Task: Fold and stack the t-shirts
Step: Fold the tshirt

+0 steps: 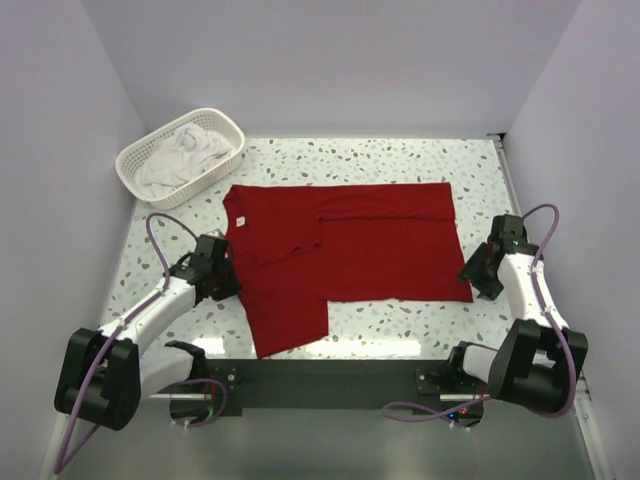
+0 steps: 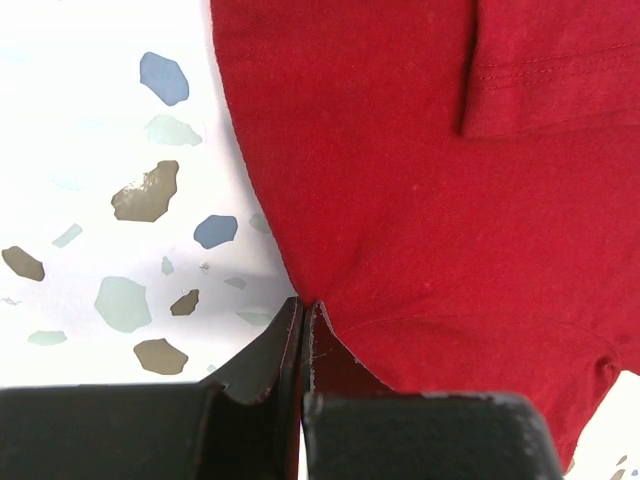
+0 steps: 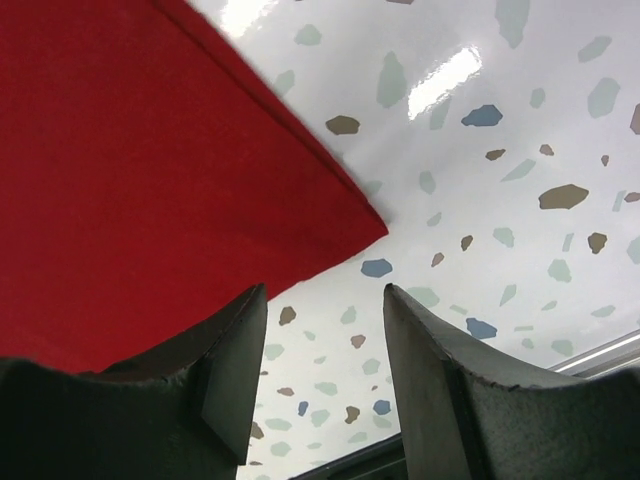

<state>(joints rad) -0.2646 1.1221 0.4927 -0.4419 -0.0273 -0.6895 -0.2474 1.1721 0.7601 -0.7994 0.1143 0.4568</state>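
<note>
The deep red t-shirt (image 1: 350,240) lies flat on the speckled table, its upper part folded over and one sleeve hanging toward the near edge. My left gripper (image 1: 232,275) is at the shirt's left edge. In the left wrist view its jaws (image 2: 303,305) are closed together on a pinch of the red cloth (image 2: 420,200). My right gripper (image 1: 472,272) is open and empty beside the shirt's near right corner (image 3: 130,170), with bare table between its fingers (image 3: 325,290). White t-shirts (image 1: 185,155) lie crumpled in the basket.
A white plastic lattice basket (image 1: 135,165) stands at the far left corner. Grey walls close in the table on the left, back and right. A dark base plate (image 1: 320,375) runs along the near edge between the arm bases.
</note>
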